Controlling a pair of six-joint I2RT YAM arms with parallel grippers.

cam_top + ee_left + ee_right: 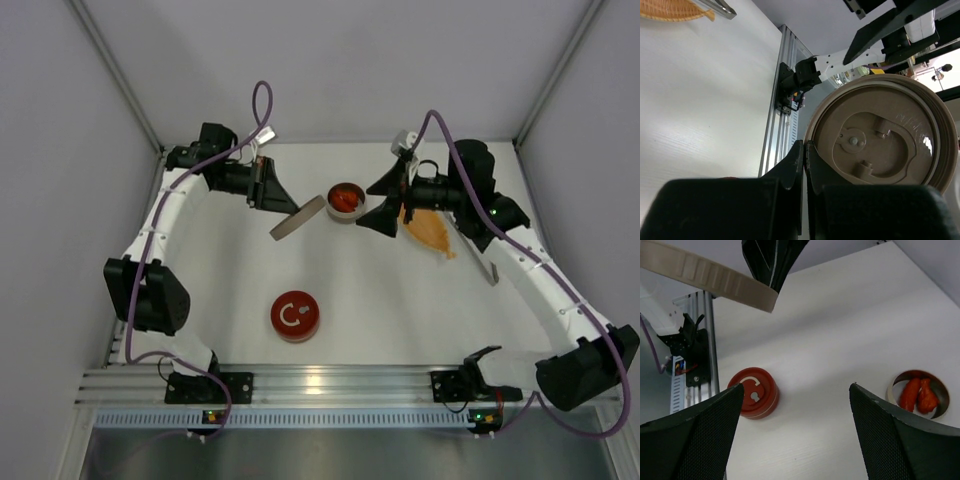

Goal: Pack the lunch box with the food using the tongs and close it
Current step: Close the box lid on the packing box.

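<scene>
Both arms stretch to the far side; left gripper (804,149) pinches tight on the lid (885,135) rim, right gripper (796,390) hangs spread wide.

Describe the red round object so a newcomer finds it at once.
On the white table, look at the near half, by the metal rail. The red round object stands alone, left of centre. Unlike the open tin farther back, it is red all over, with a white curl on top.

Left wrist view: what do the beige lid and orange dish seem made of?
Beige lid: probably plastic, smooth, slightly glossy; moulded ridges and a glint show. Orange dish: likely woven straw or rattan, matte; fine weave lines show.
</scene>
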